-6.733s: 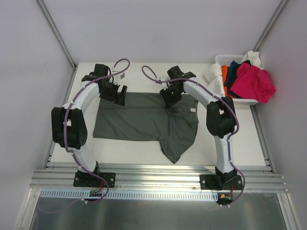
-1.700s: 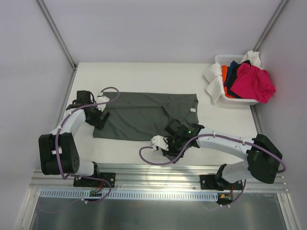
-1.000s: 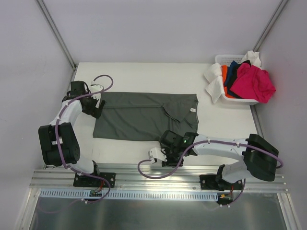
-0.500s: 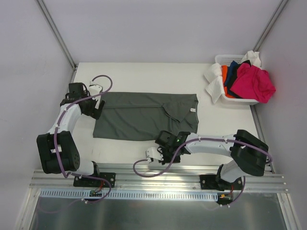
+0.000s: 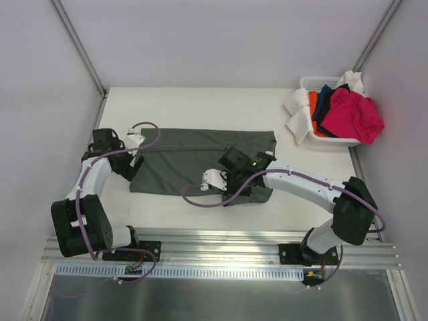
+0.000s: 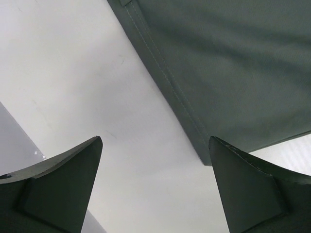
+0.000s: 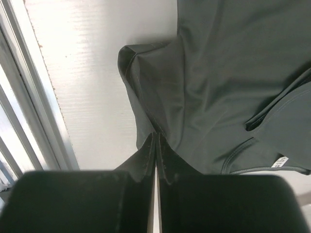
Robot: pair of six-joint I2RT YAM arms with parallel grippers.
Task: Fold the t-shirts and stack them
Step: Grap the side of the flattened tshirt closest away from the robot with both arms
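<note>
While right jaws clenched on charcoal t-shirt (image 5: pixel 180 159), left jaws released, basket (image 5: pixel 309 82) well apart

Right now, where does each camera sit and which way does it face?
Top external: fixed above and behind the robot, looking down on table, grey t-shirt, basket; left arm and right arm show.
Left wrist: looks down past the open left tool at the shirt's corner.
Right wrist: looks down past the right tool, shut on a shirt fold.
Shared: all three see the grey t-shirt.
</note>
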